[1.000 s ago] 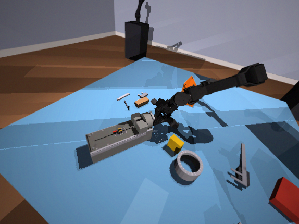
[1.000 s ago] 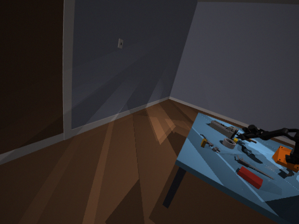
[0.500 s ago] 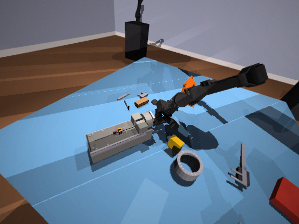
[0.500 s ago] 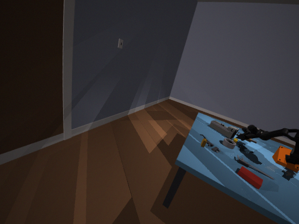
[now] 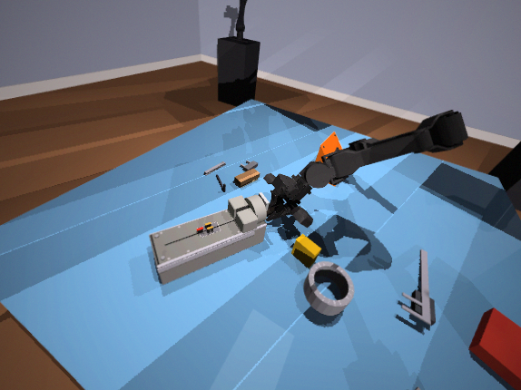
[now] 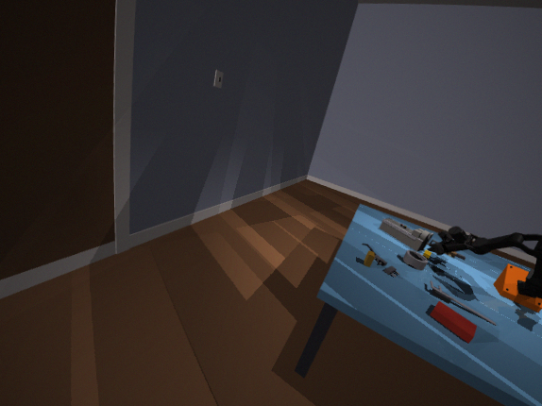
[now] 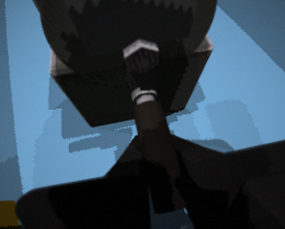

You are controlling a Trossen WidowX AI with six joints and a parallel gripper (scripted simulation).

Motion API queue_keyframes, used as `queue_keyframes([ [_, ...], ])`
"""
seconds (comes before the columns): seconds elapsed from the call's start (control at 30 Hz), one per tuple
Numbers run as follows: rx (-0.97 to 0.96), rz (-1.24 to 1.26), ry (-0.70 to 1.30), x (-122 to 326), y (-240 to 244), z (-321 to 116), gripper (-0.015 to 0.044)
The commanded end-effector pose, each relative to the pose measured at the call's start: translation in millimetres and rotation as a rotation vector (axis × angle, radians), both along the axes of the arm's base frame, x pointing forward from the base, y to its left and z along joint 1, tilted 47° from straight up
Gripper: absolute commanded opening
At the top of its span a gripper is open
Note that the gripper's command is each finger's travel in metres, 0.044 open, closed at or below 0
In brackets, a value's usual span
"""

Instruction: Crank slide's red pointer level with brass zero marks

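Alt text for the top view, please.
The gripper holds the crank's handle at the machine's end. The red pointer sits beside the brass marks, off level, toward the machine's far end from the crank.

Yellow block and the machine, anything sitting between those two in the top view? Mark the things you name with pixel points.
Nothing but blue mat and shadow shows between the yellow block [image 5: 306,249] and the machine [image 5: 211,252] in the top view.
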State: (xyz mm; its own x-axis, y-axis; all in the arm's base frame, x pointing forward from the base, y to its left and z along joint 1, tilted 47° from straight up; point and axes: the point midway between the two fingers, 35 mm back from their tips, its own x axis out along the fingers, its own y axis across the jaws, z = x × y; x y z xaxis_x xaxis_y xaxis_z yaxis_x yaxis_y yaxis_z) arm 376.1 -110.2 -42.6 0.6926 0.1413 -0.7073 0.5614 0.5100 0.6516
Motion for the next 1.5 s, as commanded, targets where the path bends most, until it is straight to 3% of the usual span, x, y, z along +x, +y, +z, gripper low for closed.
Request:
queue_keyframes([
  [0.0,0.004,0.018,-0.019,5,5,6,0.0],
  [1.47,0.004,0.018,-0.019,10,7,18,0.0],
])
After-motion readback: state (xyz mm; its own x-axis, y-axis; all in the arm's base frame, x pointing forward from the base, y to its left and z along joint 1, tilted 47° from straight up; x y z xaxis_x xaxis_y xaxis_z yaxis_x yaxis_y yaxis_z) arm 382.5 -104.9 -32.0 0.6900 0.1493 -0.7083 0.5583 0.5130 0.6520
